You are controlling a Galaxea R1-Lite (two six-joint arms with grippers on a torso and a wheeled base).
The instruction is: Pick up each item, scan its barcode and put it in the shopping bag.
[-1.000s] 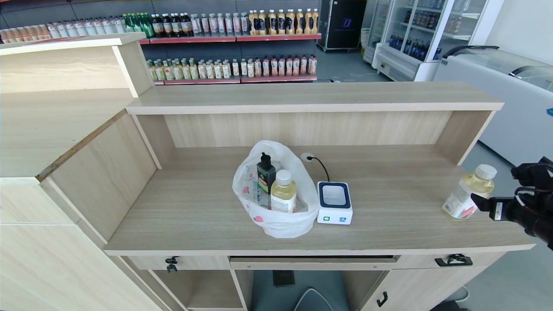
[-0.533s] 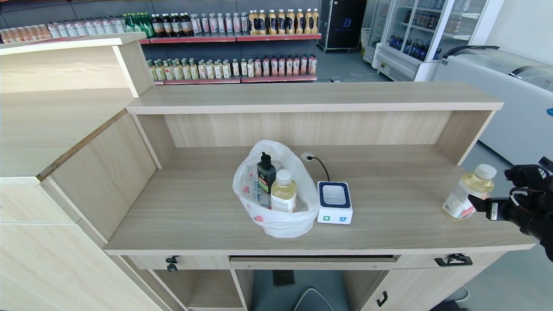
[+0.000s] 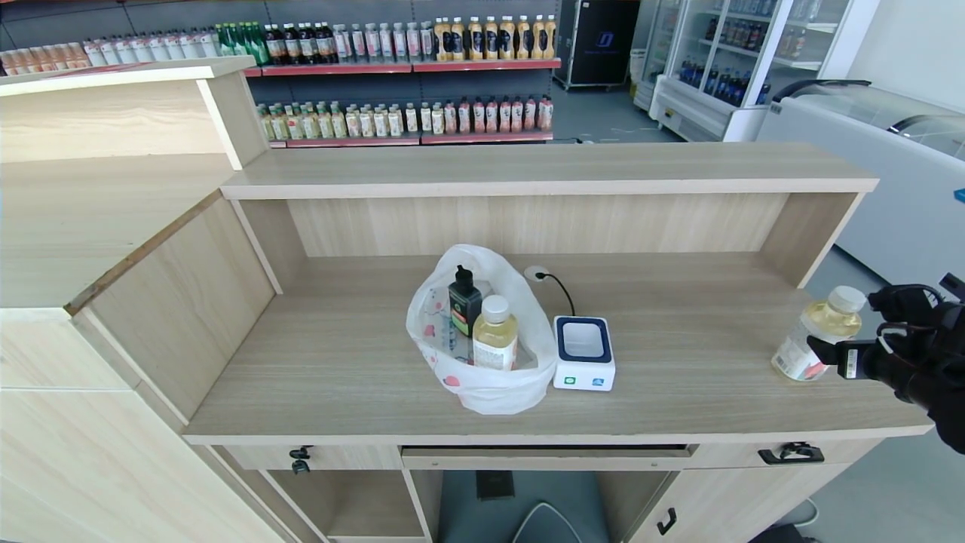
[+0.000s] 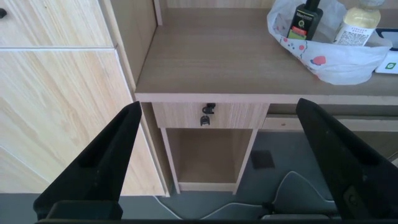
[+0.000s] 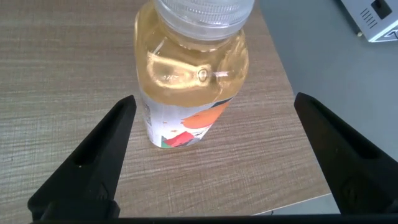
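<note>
Behind the desk I see shop shelves [image 3: 407, 45] lined with drinks, glass-door coolers [image 3: 724, 53] and a chest freezer [image 3: 889, 121] off to the right. The wooden counter [image 3: 678, 362] lies in front of me. Near its middle sits the white shopping bag [image 3: 482, 396], mouth up, with a pale yellow bottle [image 3: 495, 335] and a dark bottle [image 3: 464, 302] standing in it. The scanner [image 3: 583, 354] sits just beside the bag on its right. The loose bottle [image 3: 818, 332] of yellow liquid stands at the counter's right end, close to the front corner and well apart from the scanner. My right gripper [image 5: 213, 109] is spread wide with that bottle at its mouth, one finger on each side with a clear gap only on the right, gripping nothing. My left gripper [image 4: 217, 106] is equally wide and empty, low in front of the counter's left end.
</note>
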